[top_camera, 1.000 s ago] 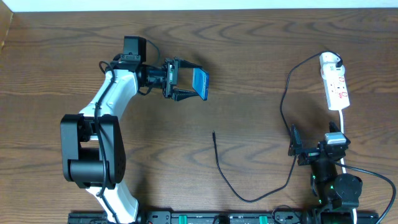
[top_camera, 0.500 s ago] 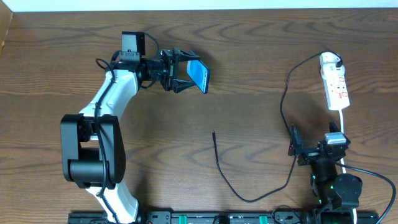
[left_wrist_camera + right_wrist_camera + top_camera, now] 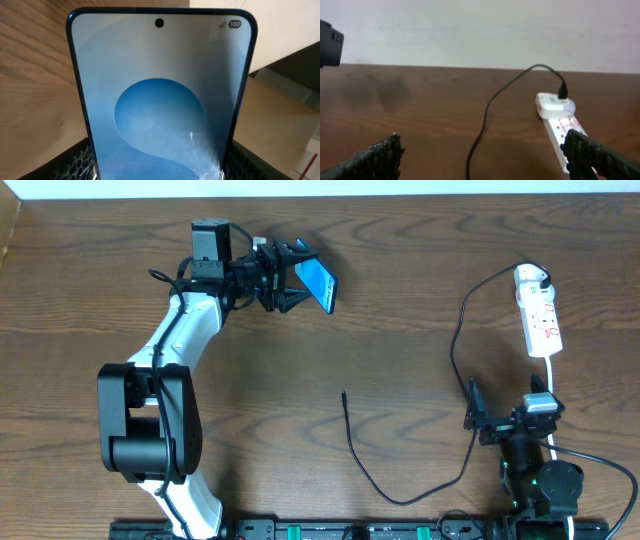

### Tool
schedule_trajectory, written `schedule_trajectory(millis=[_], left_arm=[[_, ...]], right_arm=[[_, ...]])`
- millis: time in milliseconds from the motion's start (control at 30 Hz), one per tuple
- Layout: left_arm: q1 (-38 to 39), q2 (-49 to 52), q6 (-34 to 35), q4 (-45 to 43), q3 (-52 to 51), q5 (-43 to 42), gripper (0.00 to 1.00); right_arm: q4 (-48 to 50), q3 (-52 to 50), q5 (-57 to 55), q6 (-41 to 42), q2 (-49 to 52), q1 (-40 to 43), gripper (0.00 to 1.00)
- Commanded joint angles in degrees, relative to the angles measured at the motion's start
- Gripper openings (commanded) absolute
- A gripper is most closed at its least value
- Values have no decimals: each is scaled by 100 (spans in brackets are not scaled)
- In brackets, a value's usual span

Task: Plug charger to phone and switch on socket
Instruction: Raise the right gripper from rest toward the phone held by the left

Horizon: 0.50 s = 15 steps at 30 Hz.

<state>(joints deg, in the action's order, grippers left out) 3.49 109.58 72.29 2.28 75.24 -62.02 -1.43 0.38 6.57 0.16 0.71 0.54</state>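
Note:
My left gripper (image 3: 297,275) is shut on the phone (image 3: 319,283), holding it tilted above the table at the back left. The left wrist view is filled by its blue screen (image 3: 160,95), gripped at both edges by the black fingers (image 3: 82,160). The charger (image 3: 400,496) lies on the table as a thin black cable, its free plug tip (image 3: 343,393) near the middle. It runs up to the white socket (image 3: 540,315) at the right, also seen in the right wrist view (image 3: 557,120). My right gripper (image 3: 505,418) rests open near the front right, with nothing between its fingers.
A white cord (image 3: 553,375) runs from the socket toward the right arm's base. The wooden table's (image 3: 120,260) back edge meets a pale wall. The left arm (image 3: 175,340) stretches over the table's left side.
The left gripper has carried the phone toward the table's back edge and turned it. The right arm and the charger have not moved.

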Motion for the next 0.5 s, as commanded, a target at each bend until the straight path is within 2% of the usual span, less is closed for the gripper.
schedule_trajectory(millis=[0, 267, 467], left_arm=[[-13, -192, 92, -70, 48, 214, 7], [20, -192, 114, -153, 48, 275, 7], [181, -192, 111, -157, 48, 282, 7]], right_arm=[[291, -4, -57, -111, -33, -52, 99], [466, 387, -44, -42, 291, -52, 99], [466, 1478, 315, -363, 1895, -52, 99]])
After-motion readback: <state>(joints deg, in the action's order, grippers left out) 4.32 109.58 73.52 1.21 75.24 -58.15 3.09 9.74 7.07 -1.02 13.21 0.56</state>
